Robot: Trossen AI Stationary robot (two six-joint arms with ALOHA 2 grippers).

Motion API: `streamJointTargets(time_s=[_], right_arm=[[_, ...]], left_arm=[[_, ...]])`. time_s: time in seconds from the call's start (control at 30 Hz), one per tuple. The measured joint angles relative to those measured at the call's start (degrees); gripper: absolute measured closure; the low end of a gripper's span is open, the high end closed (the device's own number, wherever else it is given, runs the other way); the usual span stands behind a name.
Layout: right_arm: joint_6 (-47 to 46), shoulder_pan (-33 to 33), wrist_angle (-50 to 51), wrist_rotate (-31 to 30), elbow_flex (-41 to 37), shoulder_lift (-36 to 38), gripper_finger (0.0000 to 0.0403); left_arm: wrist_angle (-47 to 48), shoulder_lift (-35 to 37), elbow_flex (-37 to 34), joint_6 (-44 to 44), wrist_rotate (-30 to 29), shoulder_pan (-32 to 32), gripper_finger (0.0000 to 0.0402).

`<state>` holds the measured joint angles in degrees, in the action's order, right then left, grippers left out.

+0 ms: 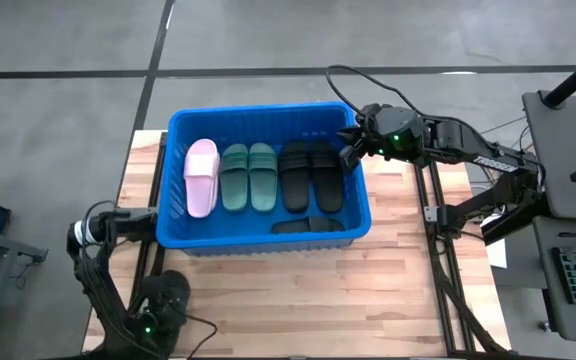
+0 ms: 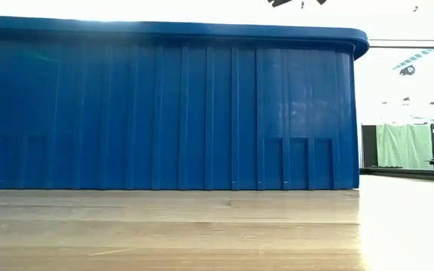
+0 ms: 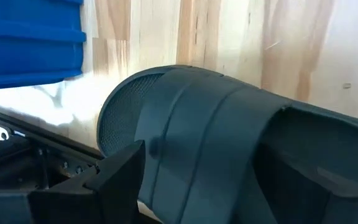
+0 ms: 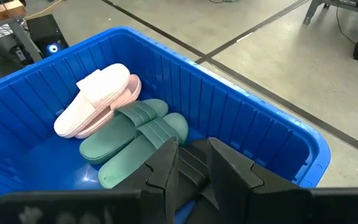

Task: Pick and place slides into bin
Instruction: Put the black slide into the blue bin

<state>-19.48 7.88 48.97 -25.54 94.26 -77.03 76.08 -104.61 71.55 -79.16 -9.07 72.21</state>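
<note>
While the high view looks down into the whole bin [image 1: 268, 120], the low view meets only its ribbed outer wall and thick rim and shows nothing of what lies inside. From above, the bright blue bin stands on the wooden tabletop [image 1: 388, 280], toward the far side. In it lie the slides in a row: pale pink [image 1: 201, 176] at the left, seen as one shape from above, then two dark green slides [image 1: 248, 176] side by side, then two black slides [image 1: 311, 174]. One more black slide [image 1: 308, 225] lies crosswise against the near wall.

The right wrist view shows what the high view cannot: the pink is in fact two slides [image 4: 95, 99], one stacked on the other and leaning toward the bin wall, with the green pair [image 4: 135, 140] just beside them. In this view the right tool [image 4: 191, 168] shows its two dark fingers close together with a narrow gap between them, and nothing is held there. In the high view it hovers over the far right corner of the bin [image 1: 353, 150].

The left tool [image 1: 168, 295] is folded low at the near left edge of the tabletop, well apart from the bin. Its wrist view is filled mostly by a dark slide, with a corner of the bin behind; its fingers stand apart.
</note>
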Motion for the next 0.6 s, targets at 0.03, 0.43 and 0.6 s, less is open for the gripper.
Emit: streamJointTargets(time_s=[0.03,0.43,0.6], right_arm=[[0.0,0.0,0.02,0.0,0.0,0.0,0.0324],[-0.03,0.0,-0.1,0.01,0.0,0.0,0.0333],[-1.3,0.0,-0.5,0.02,0.0,0.0,0.0327]], left_arm=[[0.04,-0.43,0.02,-0.02,0.17,0.02,0.0126],[1.25,0.34,-0.44,0.05,1.03,-0.02,0.0315],[1.44,2.79,-0.63,0.27,1.26,-0.02,0.039]])
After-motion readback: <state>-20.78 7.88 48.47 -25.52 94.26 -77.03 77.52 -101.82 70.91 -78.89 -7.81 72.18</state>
